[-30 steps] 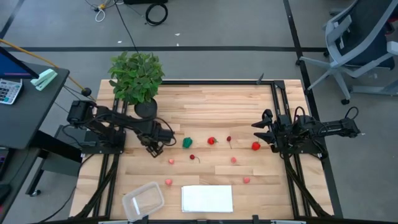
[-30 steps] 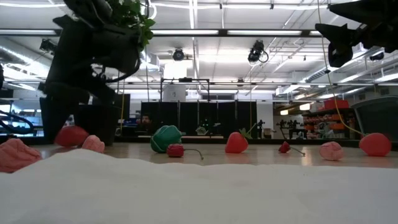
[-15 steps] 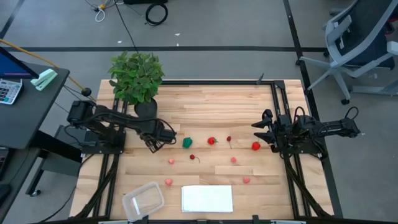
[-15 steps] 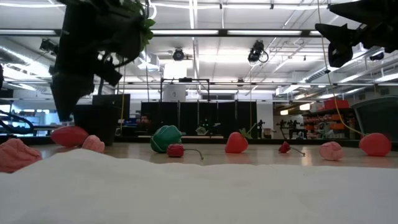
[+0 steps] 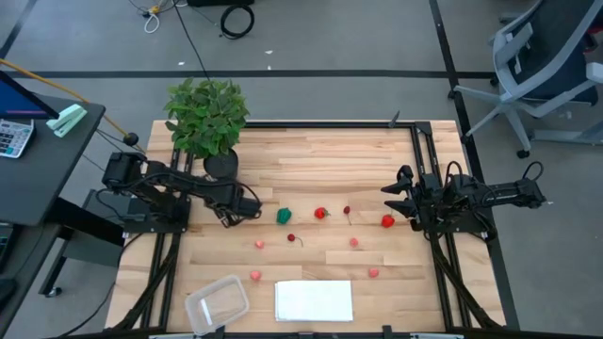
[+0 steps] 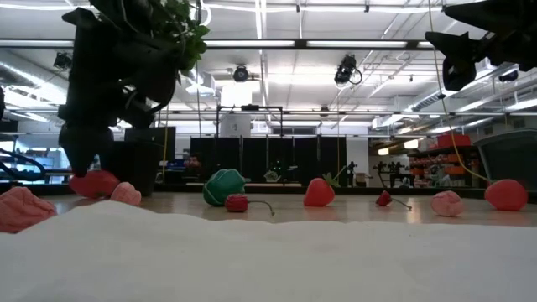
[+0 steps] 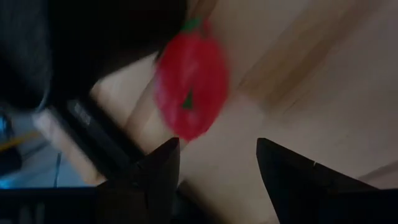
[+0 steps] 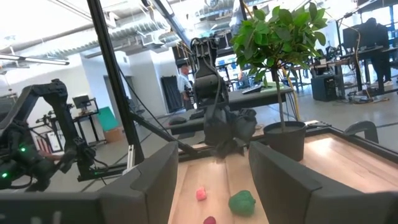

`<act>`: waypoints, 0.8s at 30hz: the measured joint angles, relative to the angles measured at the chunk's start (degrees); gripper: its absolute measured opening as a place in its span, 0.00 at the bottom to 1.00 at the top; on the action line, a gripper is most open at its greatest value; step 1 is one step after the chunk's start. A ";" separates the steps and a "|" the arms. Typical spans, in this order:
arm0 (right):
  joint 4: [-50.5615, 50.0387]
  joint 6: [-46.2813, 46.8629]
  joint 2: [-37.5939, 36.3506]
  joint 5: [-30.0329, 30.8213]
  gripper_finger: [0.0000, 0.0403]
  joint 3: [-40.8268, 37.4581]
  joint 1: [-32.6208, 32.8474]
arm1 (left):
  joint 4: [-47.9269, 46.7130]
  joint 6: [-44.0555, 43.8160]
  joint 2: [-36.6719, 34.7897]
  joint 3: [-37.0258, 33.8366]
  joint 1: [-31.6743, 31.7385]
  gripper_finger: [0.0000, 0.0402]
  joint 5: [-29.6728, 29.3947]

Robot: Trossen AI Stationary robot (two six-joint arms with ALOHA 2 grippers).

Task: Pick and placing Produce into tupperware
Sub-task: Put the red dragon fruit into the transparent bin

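Observation:
Small red, pink and green produce lies scattered on the wooden table: a green piece [image 5: 284, 216], a red strawberry [image 5: 321, 214], a round red piece [image 5: 387, 221] and several pink ones. A further red piece [image 7: 189, 87] [image 6: 94, 183] rests on the wood just below and ahead of my left gripper [image 5: 231, 215] [image 7: 217, 144], which is open and points steeply down; the gripper hides that piece in the high view. The clear tupperware [image 5: 217, 303] stands at the near left. My right gripper [image 5: 394, 188] [image 8: 214, 155] waits open, raised at the right side.
A leafy potted plant [image 5: 209, 118] stands at the far left, its dark pot [image 5: 221, 163] close behind my left gripper. A flat white sheet [image 5: 314, 300] lies at the near edge beside the tupperware. Bare wood lies between the scattered pieces.
My left gripper has swung about its wrist and tipped more steeply down, shifting a little toward the far edge, so that it now stands over the red piece. Nothing on the table has moved.

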 joint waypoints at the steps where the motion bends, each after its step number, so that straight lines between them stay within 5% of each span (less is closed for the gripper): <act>1: 0.00 0.00 -0.02 0.00 0.51 0.00 0.00 | 0.89 1.17 0.00 0.00 0.09 0.55 -0.81; 16: 0.00 -0.02 0.00 0.00 0.51 0.00 0.00 | 1.12 3.22 -0.03 -0.08 5.87 0.56 -3.58; 24: -0.02 -0.04 -0.02 -0.02 0.51 0.00 0.02 | 10.00 4.48 -0.09 -8.00 7.56 0.56 0.47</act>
